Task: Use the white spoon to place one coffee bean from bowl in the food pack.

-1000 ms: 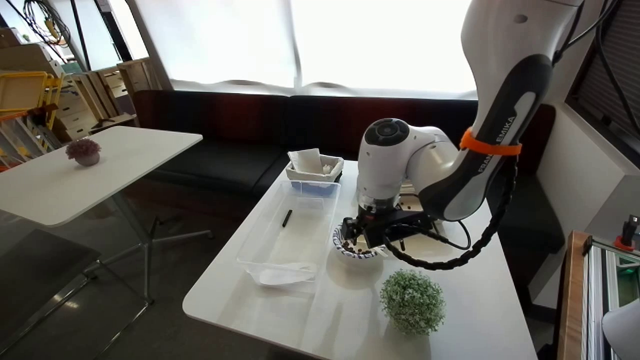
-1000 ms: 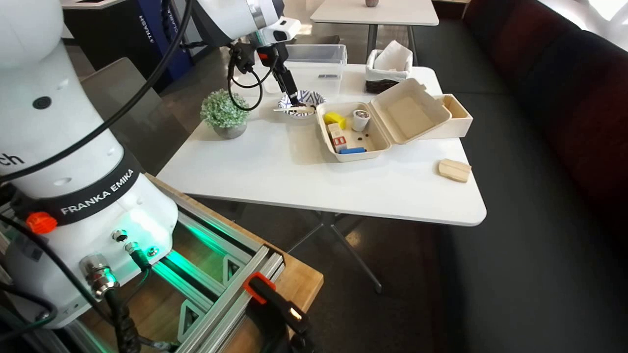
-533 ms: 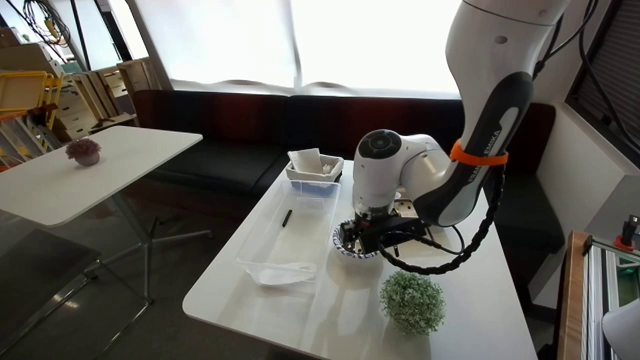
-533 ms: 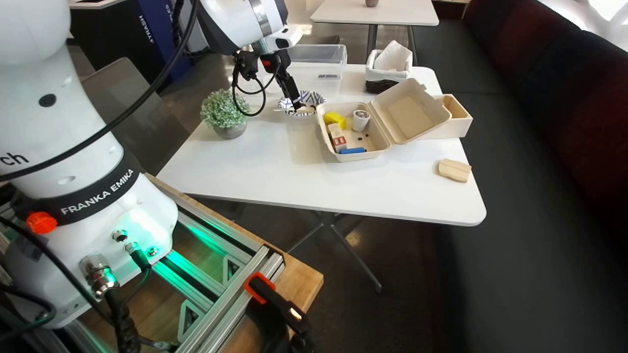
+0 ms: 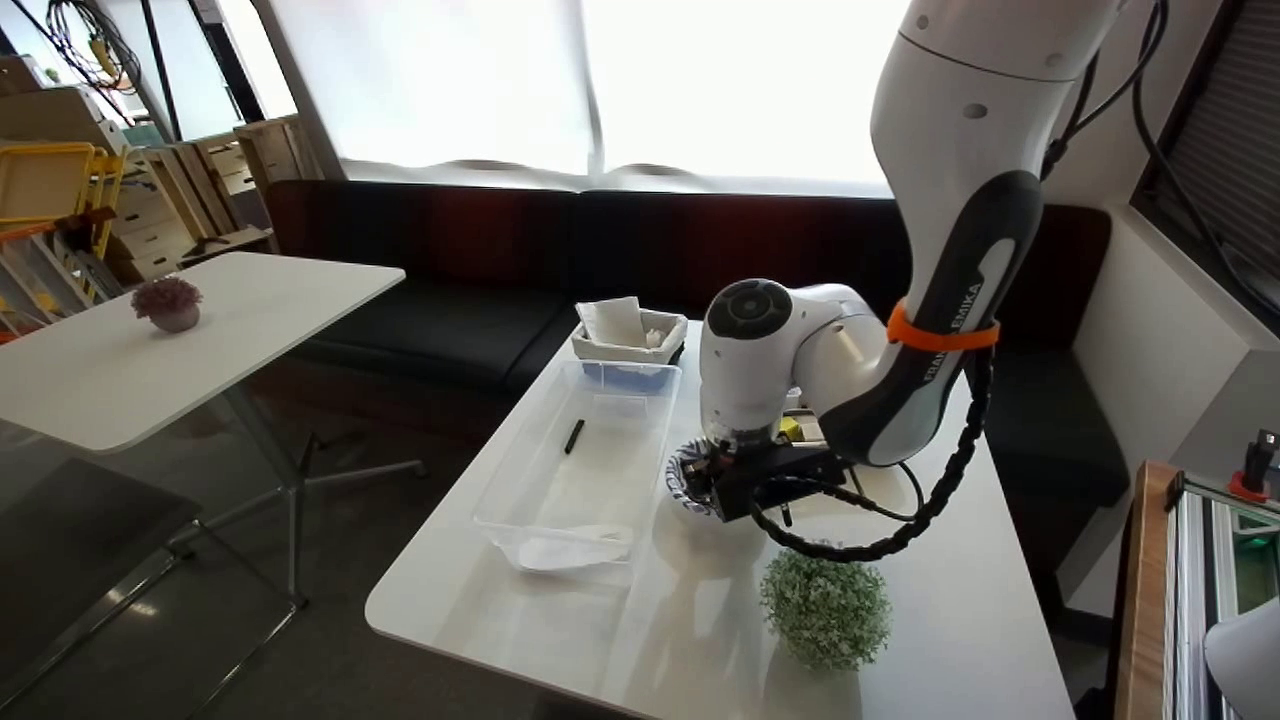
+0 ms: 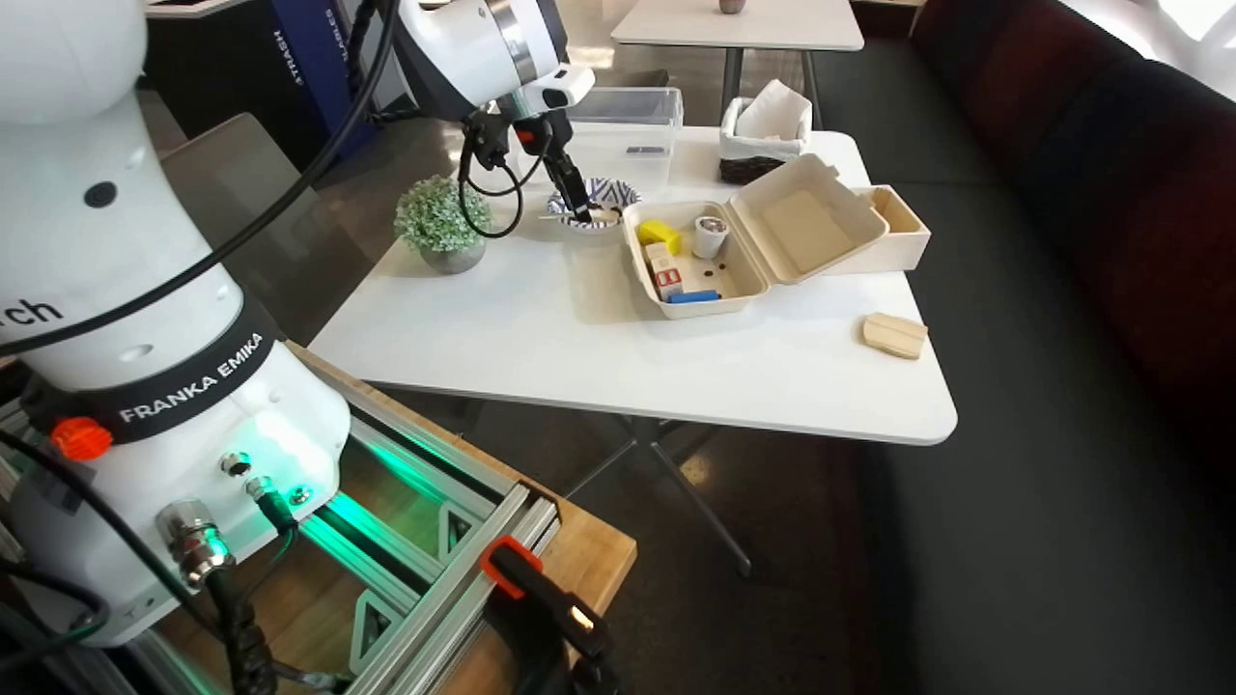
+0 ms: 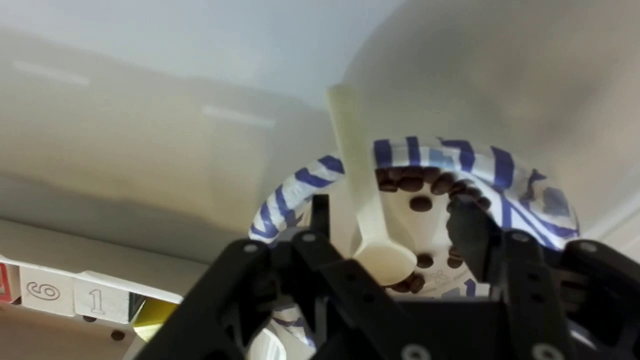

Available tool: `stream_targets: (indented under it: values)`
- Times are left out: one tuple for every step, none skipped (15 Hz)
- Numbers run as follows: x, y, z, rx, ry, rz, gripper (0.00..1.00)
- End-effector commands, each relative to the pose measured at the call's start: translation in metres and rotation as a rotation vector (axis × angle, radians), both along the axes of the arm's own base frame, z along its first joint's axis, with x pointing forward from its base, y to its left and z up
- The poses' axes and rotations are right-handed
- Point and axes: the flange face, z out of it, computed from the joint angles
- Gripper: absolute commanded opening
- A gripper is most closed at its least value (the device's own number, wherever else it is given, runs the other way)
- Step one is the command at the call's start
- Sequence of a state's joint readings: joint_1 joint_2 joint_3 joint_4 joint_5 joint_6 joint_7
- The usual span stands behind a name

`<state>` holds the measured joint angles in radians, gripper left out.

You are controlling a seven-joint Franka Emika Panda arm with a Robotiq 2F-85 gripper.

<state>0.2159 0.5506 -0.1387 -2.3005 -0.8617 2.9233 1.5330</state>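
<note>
In the wrist view, the black gripper [image 7: 395, 225] is holding its fingers [image 7: 320, 217] wide on either side of the white plastic spoon [image 7: 363, 185], which is leaning in the round blue-striped bowl [image 7: 482, 162] of brown coffee beans [image 7: 421, 203]. It's reaching low, a few centimetres above the table top. It should be squeezing the handle gently, missing the beans. In an exterior view, the open square beige box [image 6: 801, 230] is lying right of the bowl, and the gripper is sitting lower than before.
</note>
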Motion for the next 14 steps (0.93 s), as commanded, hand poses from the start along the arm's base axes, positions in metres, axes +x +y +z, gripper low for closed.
stream_targets:
  values:
    - [0.000, 0.001, -0.007, 0.006, -0.021, -0.005, 0.49]
    - [0.000, 0.001, -0.007, 0.003, -0.021, -0.006, 0.49]
    - [0.000, 0.001, -0.006, 0.003, -0.023, -0.007, 0.35]
    - [0.000, 0.001, -0.005, 0.001, -0.025, -0.008, 0.35]
    - [0.001, 0.001, -0.004, -0.002, -0.027, -0.007, 0.33]
    - [0.001, 0.001, -0.004, -0.005, -0.028, -0.007, 0.25]
    - [0.001, 0.001, -0.003, -0.007, -0.029, -0.006, 0.20]
    - [0.001, 0.001, -0.003, -0.007, -0.029, -0.005, 0.16]
    - [0.001, 0.002, -0.003, -0.008, -0.030, -0.005, 0.19]
    - [0.000, 0.002, -0.002, -0.009, -0.029, -0.004, 0.19]
    - [0.000, 0.002, -0.002, -0.008, -0.029, -0.004, 0.20]
    - [-0.001, 0.002, -0.002, -0.010, -0.029, -0.003, 0.19]
    - [-0.001, 0.003, 0.000, -0.011, -0.031, 0.001, 0.09]
    - [-0.002, 0.005, 0.003, -0.008, -0.032, 0.006, 0.04]
